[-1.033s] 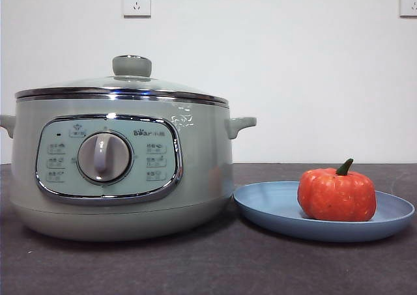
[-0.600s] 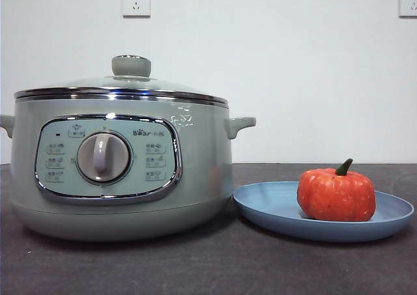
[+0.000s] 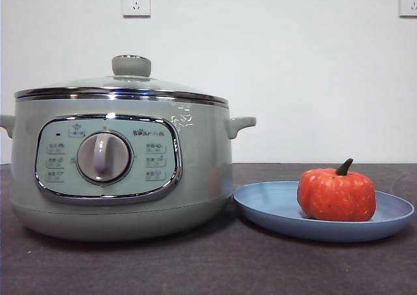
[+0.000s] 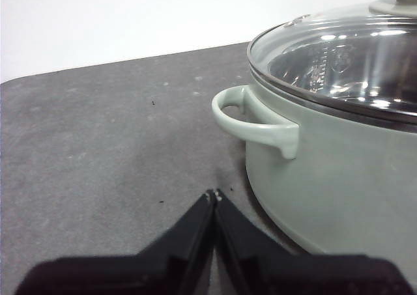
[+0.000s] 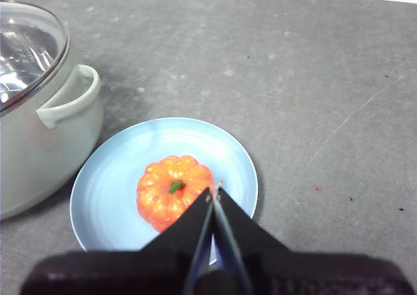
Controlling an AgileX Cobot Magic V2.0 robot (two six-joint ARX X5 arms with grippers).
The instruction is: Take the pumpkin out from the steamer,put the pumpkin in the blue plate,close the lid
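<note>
Just beside the left end effector (image 4: 214, 194), whose two jaws are pressed together on nothing, we find the steamer (image 4: 326, 171), its near side handle (image 4: 254, 119) closest to that tip and the table (image 4: 104, 152) bare under it. The lid (image 3: 124, 86) sits flat on the chrome rim with its knob (image 3: 131, 66) upright, so we judge closing to be done. Below the right end effector (image 5: 215, 192), likewise clenched and empty, lies the blue plate (image 5: 111, 191), close against the steamer's side. The pumpkin (image 5: 172, 191) rests on it, stem up, ahead of and below that tip and apart from it. Being round, it offers no long axis to line up with. We judge the task complete; if anything needs a nudge, the right arm is nearer the pumpkin, the left nearer the lid.
</note>
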